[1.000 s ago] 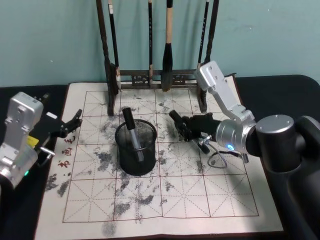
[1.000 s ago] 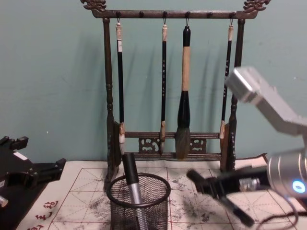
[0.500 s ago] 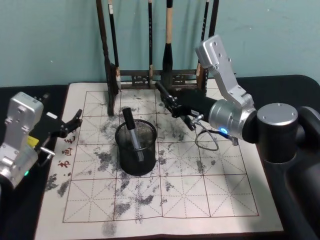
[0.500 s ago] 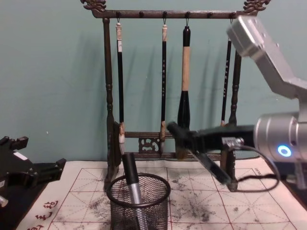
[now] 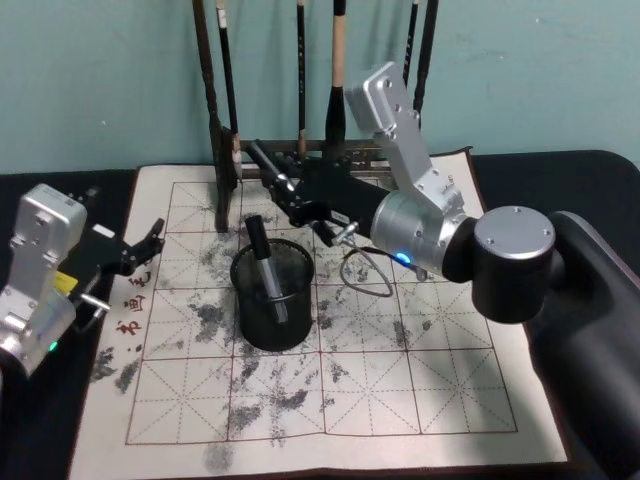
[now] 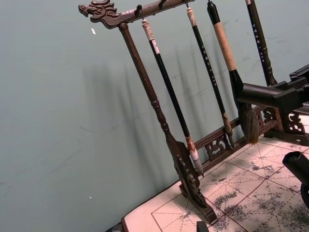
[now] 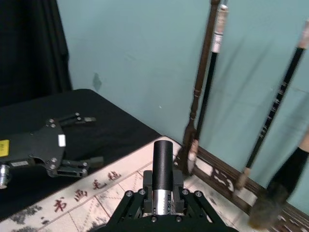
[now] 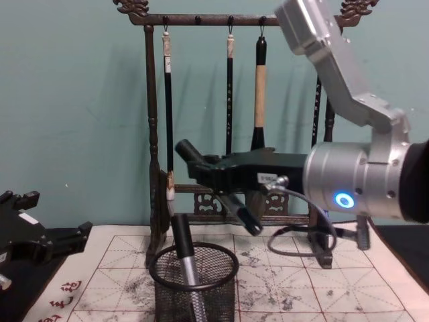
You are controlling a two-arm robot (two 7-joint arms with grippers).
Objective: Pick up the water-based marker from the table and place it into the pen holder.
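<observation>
The pen holder [image 5: 272, 300] [image 8: 194, 280], a black mesh cup, stands mid-mat with one marker [image 5: 264, 268] [image 8: 185, 258] leaning inside it. My right gripper [image 5: 300, 198] [image 8: 216, 174] [image 7: 163, 200] is shut on another water-based marker [image 5: 272, 168] [image 8: 236, 204] [image 7: 162, 166] with a black cap and a silver body. That marker is held tilted, above and just behind the holder's rim. Parked at the mat's left edge, my left gripper [image 5: 145, 245] [image 7: 72, 142] is open and holds nothing.
A tall dark wooden brush rack [image 5: 222, 150] [image 8: 153, 154] [image 6: 159, 125] with several hanging brushes stands right behind the holder, close to my right arm. An ink-stained grid mat [image 5: 400, 390] covers the black table. A loose cable [image 5: 365, 275] loops under my right wrist.
My right arm has swung left and upward with the marker, from right of the holder to above and behind it. The left arm has stayed still.
</observation>
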